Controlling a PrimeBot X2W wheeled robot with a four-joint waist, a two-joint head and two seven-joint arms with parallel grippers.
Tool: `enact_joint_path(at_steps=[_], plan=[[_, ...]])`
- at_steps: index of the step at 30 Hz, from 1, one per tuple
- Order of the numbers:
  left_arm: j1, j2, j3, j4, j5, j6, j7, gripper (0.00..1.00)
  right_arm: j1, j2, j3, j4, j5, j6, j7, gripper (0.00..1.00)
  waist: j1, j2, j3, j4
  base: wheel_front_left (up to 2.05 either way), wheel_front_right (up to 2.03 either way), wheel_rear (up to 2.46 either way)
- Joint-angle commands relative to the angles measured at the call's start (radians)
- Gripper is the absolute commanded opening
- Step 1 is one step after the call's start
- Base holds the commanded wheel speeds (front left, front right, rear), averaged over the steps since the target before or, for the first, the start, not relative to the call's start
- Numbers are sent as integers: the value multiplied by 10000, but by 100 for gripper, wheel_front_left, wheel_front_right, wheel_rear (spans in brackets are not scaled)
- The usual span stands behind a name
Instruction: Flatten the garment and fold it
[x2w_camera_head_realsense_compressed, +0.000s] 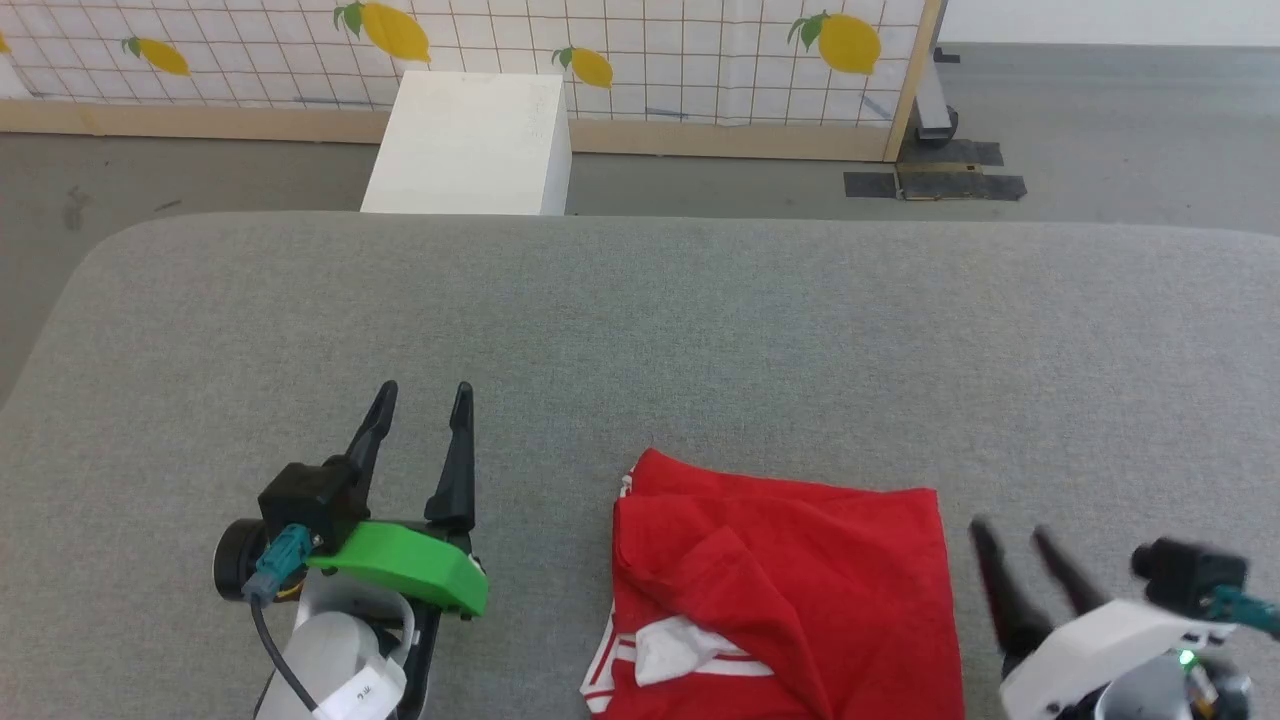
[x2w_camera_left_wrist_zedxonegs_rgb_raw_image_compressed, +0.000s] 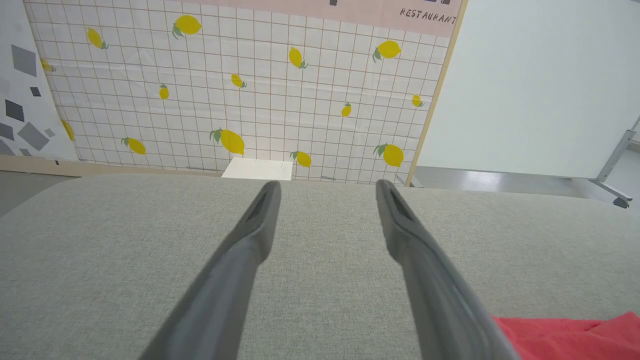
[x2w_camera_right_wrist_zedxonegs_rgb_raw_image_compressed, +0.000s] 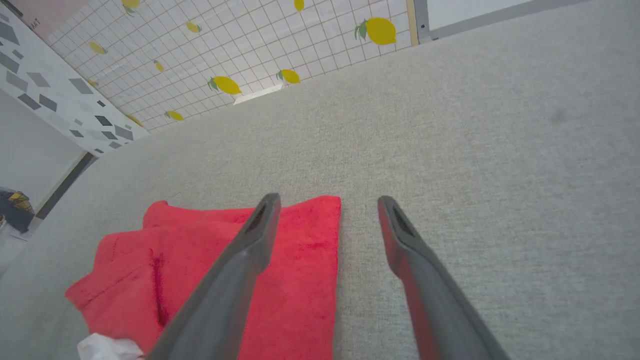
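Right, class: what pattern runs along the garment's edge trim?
Red-and-white stripes on the trim of the red garment, clearest in the head view.

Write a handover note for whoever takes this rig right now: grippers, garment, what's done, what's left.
Left gripper: open, empty, over bare table, left of the garment and apart from it.
Right gripper: open, empty, just off the garment's right edge.
Garment: near the table's front edge, between the grippers, in a rough red rectangle.
Done: it looks folded over on itself.
Left: the top layer is rumpled and a white sleeve sticks out at the front left; it probably needs smoothing and tucking.
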Motion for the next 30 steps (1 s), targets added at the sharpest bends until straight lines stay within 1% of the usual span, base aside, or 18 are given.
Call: enact_joint_path(at_steps=[1,5,9,11,15,16,17,18,19,20,22,25,29,30], plan=[[111,71,-12,6,-51,-67,-47,100,166,7,63,262,395,-15,457,100,0,-1,-18,15,0,0,0],[91,83,-74,52,-77,-67,-47,100,238,7,347,916,1373,-15,1599,100,0,-1,-18,78,0,0,0],[97,82,-113,78,-100,-67,-47,100,102,7,604,1451,1994,-15,2289,100,0,-1,-13,151,0,0,0],[106,83,-136,100,-111,-67,-47,100,-23,7,695,1757,2305,-15,2549,100,0,-1,-19,191,0,0,0],[126,96,-153,134,-138,-67,-47,100,-379,7,733,2381,2515,-15,2791,100,0,-1,-37,261,0,0,0],[129,99,-151,138,-143,-67,-47,100,-473,7,764,2508,2535,-15,2847,79,0,-1,-36,271,0,0,0],[130,101,-149,143,-147,-67,-47,100,-590,7,824,2643,2544,-15,2919,47,0,-1,-34,282,0,0,0],[129,102,-149,147,-149,-67,-47,100,-682,7,864,2719,2458,-15,2952,31,0,-1,-29,291,0,0,0],[125,102,-150,152,-151,-67,-47,100,-795,7,902,2763,2309,-15,2974,13,0,-1,-16,299,0,0,0],[116,100,-148,155,-154,-67,-47,100,-883,7,923,2759,2202,-15,2982,0,0,-1,0,302,0,0,0],[98,94,-125,146,-158,-67,-47,100,-1061,7,994,2635,1885,-15,3025,0,0,-1,30,290,0,0,0],[102,82,-50,122,-152,-67,-47,100,-1341,7,1077,2047,967,-15,3093,0,0,-1,63,210,0,0,0],[124,61,75,74,-133,-67,-47,100,-1782,7,1260,728,-1098,-15,3469,0,0,-1,81,9,0,0,0],[123,51,104,55,-127,-67,-47,100,-1916,7,1399,328,-1760,-15,3661,0,0,-1,86,-64,0,0,0]])
